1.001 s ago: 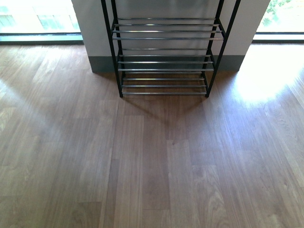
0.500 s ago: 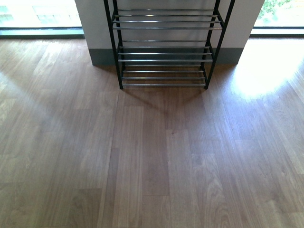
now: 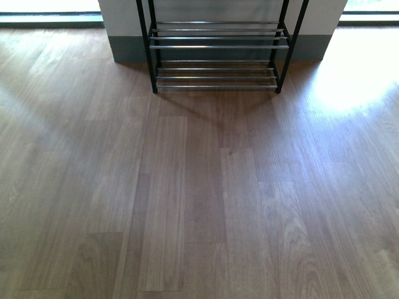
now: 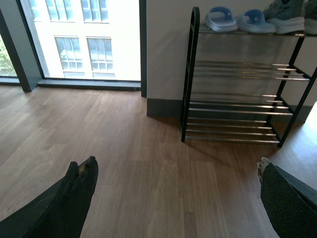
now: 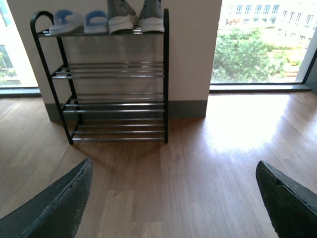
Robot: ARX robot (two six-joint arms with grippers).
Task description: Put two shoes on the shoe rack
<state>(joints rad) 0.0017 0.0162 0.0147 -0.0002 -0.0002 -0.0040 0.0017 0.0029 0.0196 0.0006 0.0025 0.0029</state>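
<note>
The shoe rack (image 3: 215, 47) stands against the wall at the far middle of the front view, only its lower shelves in frame. In the right wrist view the whole rack (image 5: 114, 69) shows, with two pale blue slides (image 5: 79, 21) and two grey sneakers (image 5: 136, 15) on its top shelf. The left wrist view shows the rack (image 4: 237, 94) with the slides (image 4: 237, 21) and a sneaker (image 4: 287, 15) on top. My left gripper (image 4: 176, 171) is open and empty above bare floor. My right gripper (image 5: 173, 178) is open and empty, well short of the rack.
Wood plank floor (image 3: 199, 199) runs from me to the rack. A white wall with a grey skirting (image 3: 124, 50) backs the rack. Floor-length windows (image 4: 84, 39) flank it on both sides, with a bright sun patch (image 3: 355, 75) at the right.
The rack has slid upward in the front view, so less of it shows and more floor lies in front. No arm appears in that view.
</note>
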